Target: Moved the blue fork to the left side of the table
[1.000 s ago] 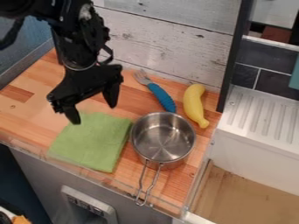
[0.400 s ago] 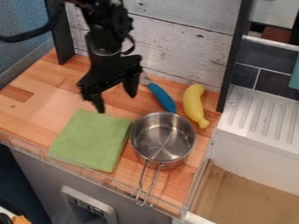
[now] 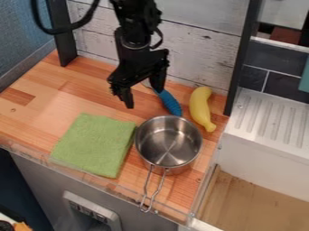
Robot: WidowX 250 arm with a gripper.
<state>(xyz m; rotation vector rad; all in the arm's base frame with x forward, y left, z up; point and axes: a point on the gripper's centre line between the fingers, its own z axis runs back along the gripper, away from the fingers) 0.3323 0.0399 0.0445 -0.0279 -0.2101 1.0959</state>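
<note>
My black gripper point(image 3: 143, 97) hangs over the back middle of the wooden table point(image 3: 36, 110), its two fingers apart with nothing held between them. The right finger overlaps the upper end of the blue fork point(image 3: 170, 103) in the view. The fork's blue handle lies slanted behind the pot, and its metal head is mostly hidden behind the gripper.
A metal pot point(image 3: 169, 142) stands just in front of the fork, its handle toward the front edge. To the fork's right lies a yellow banana point(image 3: 200, 108). A green cloth point(image 3: 96, 144) is left of the pot. A white wooden wall point(image 3: 199, 54) borders the back.
The gripper has moved right and toward the back wall, from above the cloth's back edge to the fork's upper end. Fork, pot, banana and cloth have stayed in place.
</note>
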